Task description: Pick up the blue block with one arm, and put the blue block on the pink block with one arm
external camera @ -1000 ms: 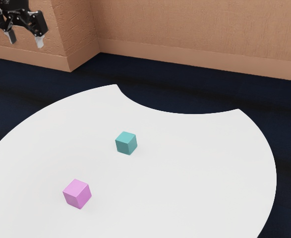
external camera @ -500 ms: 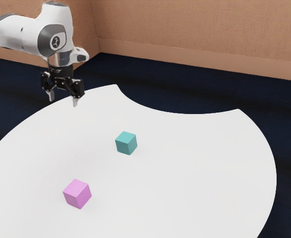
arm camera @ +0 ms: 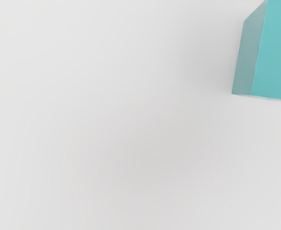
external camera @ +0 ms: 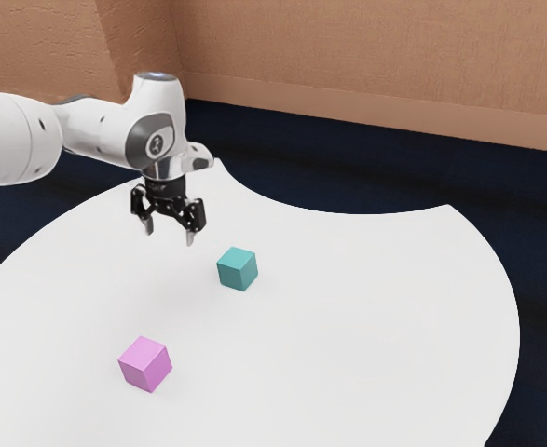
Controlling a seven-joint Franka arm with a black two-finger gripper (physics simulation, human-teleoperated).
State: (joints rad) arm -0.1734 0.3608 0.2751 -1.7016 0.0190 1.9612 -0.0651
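Note:
The blue block (external camera: 238,268), a small teal cube, rests on the white table (external camera: 366,317) near its middle. A pink block (external camera: 145,363) sits on the table nearer the front, toward the exterior view's left. My gripper (external camera: 169,233) hangs open above the table, a short way to the exterior view's left of the blue block and higher than it, with nothing between its fingers. In the wrist view the blue block (arm camera: 267,52) shows off to one side of my hand, over bare table (arm camera: 106,134).
The round white table has a curved notch (external camera: 338,191) cut into its far edge. Dark floor (external camera: 385,158) surrounds it, and a tan wall (external camera: 366,56) runs behind. My white arm (external camera: 59,140) reaches in from the exterior view's left.
My arm has swung down and toward the exterior view's right, from high at the upper left to just above the table beside the blue block. Both blocks stayed put.

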